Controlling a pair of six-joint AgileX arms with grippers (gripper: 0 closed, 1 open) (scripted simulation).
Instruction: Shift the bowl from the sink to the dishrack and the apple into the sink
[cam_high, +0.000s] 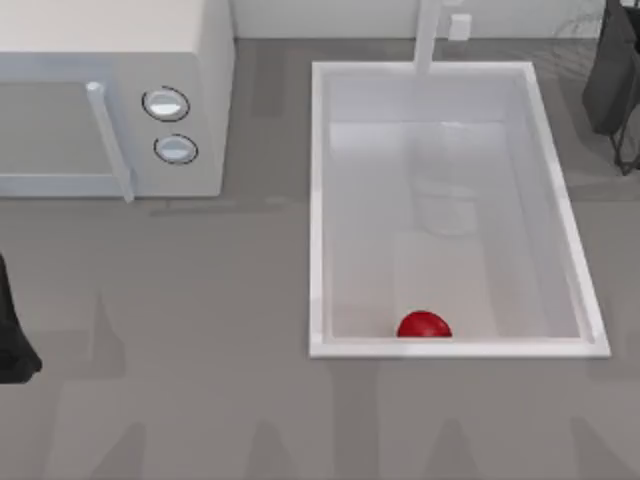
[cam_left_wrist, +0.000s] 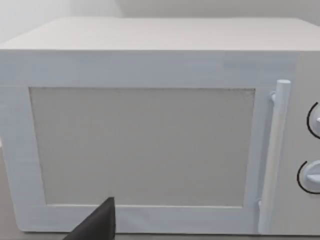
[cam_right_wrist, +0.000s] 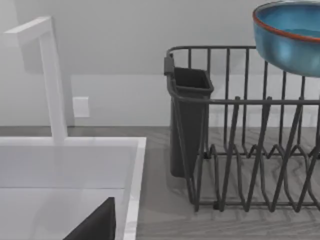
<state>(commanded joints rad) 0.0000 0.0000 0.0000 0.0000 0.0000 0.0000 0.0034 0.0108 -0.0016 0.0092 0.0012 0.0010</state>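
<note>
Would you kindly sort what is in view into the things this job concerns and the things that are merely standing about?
Part of the job:
- bowl, resting on the dishrack
- apple, inside the sink by its near wall

Just standing about:
- microwave, at the table's left
- faucet, behind the sink
- utensil holder, on the dishrack's end

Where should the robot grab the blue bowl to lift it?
Probably by the thin reddish rim of the bowl, coming from above with one finger inside and one outside. It sits tilted on the dishrack wires, its open side facing up, and its body looks too wide to pinch.
</note>
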